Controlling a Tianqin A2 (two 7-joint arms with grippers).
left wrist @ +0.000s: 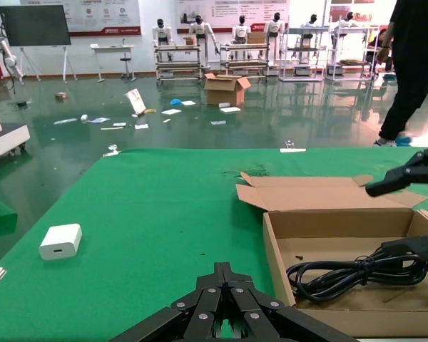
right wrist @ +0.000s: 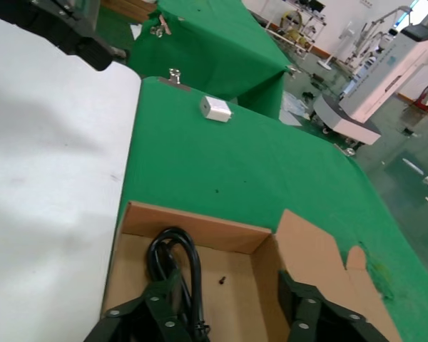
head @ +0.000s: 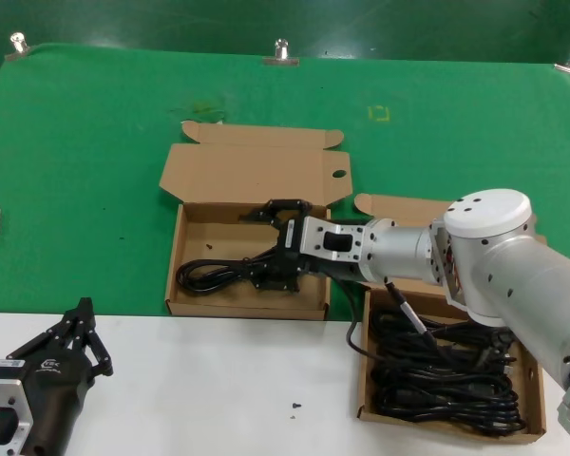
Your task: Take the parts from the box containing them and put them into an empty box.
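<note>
A dark green glossy floor [left wrist: 93, 100] reflects overhead light across the upper left of the left wrist view, littered with scattered white papers [left wrist: 172, 111] and an open brown cardboard carton [left wrist: 227, 88] near the top centre. Along the top edge stand metal shelving racks [left wrist: 178, 63], a dark screen on a stand [left wrist: 34, 26] at upper left and a white wall with red-banded posters [left wrist: 103, 16]. A person in black clothing [left wrist: 414, 64] stands at the upper right.

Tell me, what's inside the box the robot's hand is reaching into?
One black power cable lies in the left box, with the open right gripper over it. One dark speck shows; the base beneath the gripper is hidden.
</note>
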